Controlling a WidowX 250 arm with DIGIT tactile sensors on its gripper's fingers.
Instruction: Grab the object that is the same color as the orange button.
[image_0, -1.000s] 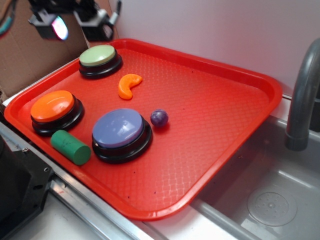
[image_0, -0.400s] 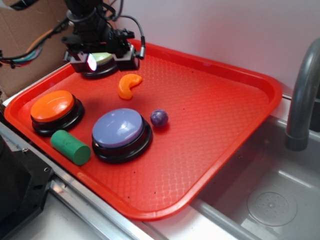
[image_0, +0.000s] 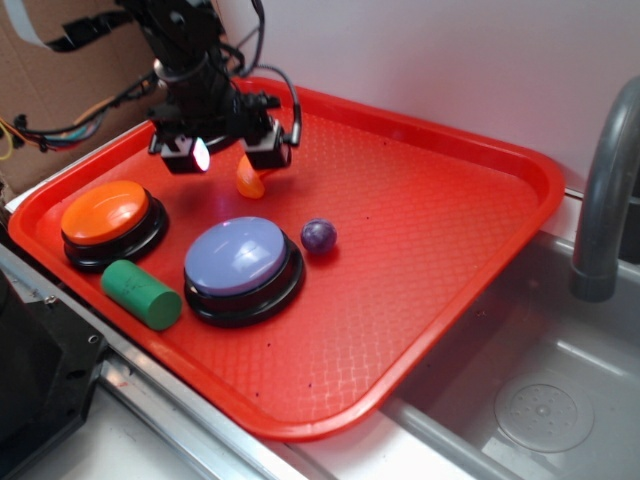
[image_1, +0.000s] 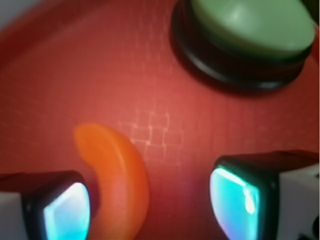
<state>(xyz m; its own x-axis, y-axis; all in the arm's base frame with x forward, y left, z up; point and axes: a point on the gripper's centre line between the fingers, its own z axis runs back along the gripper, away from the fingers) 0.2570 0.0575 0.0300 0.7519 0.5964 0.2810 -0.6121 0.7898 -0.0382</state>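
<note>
The object, a small orange crescent (image_1: 120, 175), lies on the red tray (image_1: 75, 75). It sits between my fingers, close against the left finger (image_1: 60, 210) and apart from the right finger (image_1: 240, 195). My gripper (image_1: 150, 205) is open and low over the tray. In the exterior view the gripper (image_0: 225, 160) straddles the crescent (image_0: 248, 182), whose upper part is hidden by the fingers. The orange button (image_0: 104, 211), a dome on a black base, stands at the tray's left side, away from the gripper.
A light green button (image_1: 250, 25) stands just beyond the gripper. A purple-blue button (image_0: 237, 255), a small purple ball (image_0: 319, 236) and a green cylinder (image_0: 141, 294) share the tray (image_0: 540, 170). A grey faucet (image_0: 605, 200) and sink (image_0: 540, 400) are on the right.
The arm came down and forward from the tray's back left corner, past the green button, and its open fingers now straddle the orange crescent. The crescent has not moved.
</note>
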